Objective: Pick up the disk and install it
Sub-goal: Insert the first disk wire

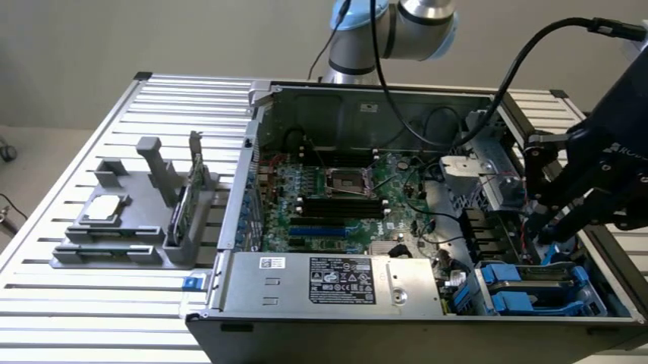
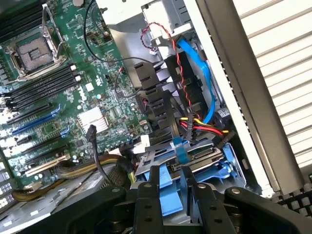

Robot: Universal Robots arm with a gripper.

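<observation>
Peering through the wrist view: gripper (image 2: 171, 171) fingers (image 2: 153, 187) are above the disk (image 2: 210, 168) in its blue carrier, cables (image 2: 197, 122) beyond. Exterior view adds placement: disk (image 1: 536, 287) sits low in the case's (image 1: 405, 114) four-o'clock corner, gripper (image 1: 552, 236) over it, tray (image 1: 102, 254) out at nine o'clock.

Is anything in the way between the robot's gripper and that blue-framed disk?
Nothing visible: the gripper is right above the blue frame of the disk. Black, red and yellow cables lie across the disk just beyond the gripper.
</observation>
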